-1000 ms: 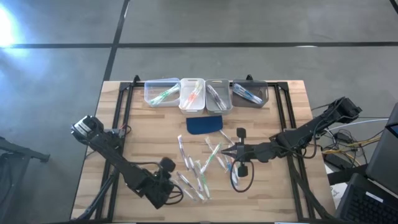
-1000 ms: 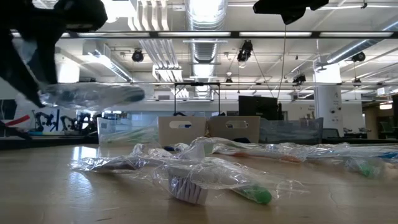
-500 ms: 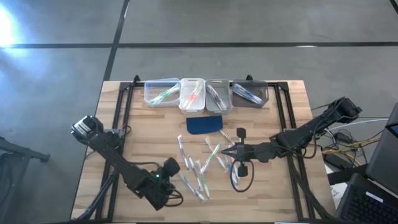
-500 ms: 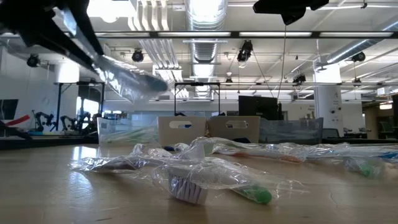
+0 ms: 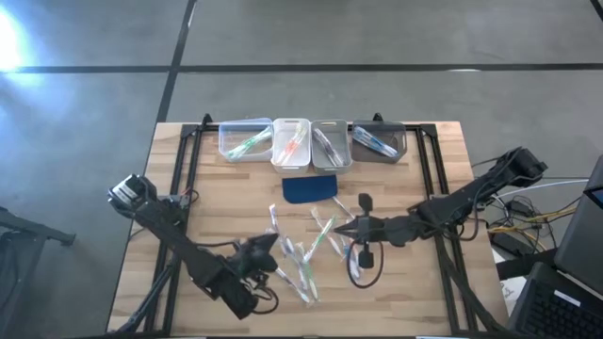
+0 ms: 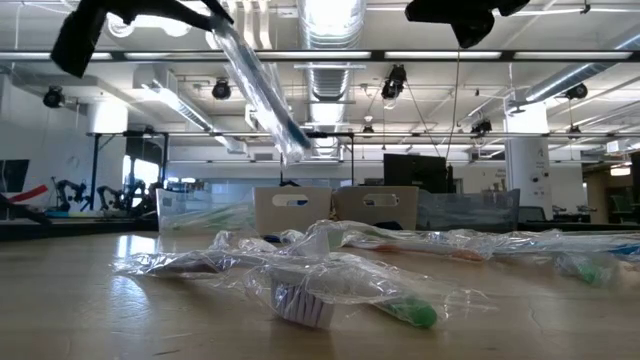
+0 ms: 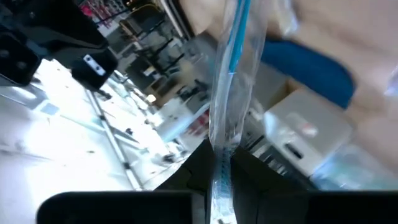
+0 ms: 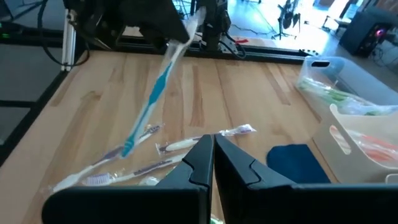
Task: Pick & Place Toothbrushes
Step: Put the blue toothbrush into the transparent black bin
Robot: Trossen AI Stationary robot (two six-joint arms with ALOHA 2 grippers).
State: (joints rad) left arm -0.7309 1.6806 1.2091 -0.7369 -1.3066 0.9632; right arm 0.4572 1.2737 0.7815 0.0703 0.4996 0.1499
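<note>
My left gripper (image 5: 262, 250) hangs over the table's near left part, shut on a blue toothbrush (image 6: 262, 88) in a clear wrapper. The right wrist view shows that brush (image 8: 149, 102) slanting down from the gripper, above the wood. Several more wrapped toothbrushes (image 5: 303, 256) lie loose in a heap on the table's middle (image 6: 330, 285). My right gripper (image 5: 350, 229) hovers shut over the heap's right side with nothing in it (image 8: 211, 155). My left gripper pinches one end of the wrapped toothbrush (image 7: 221, 163) between its two fingers (image 7: 194, 168), the brush running straight on out past the fingertips. The brush is lifted clear of the table and tilted, its free end (image 6: 296, 152) lower than the held end.
Four small bins stand in a row at the far edge, from clear (image 5: 245, 138) through two white ones (image 5: 291, 143) to grey (image 5: 379, 141), each holding toothbrushes. A dark blue pad (image 5: 310, 188) lies in front of them. A black frame (image 5: 185, 179) runs along both table sides.
My left gripper has rolled at the wrist and risen a little. The held toothbrush has swung from lying level at the left of the low view to slanting steeply downward, its free end now nearer the table's middle.
</note>
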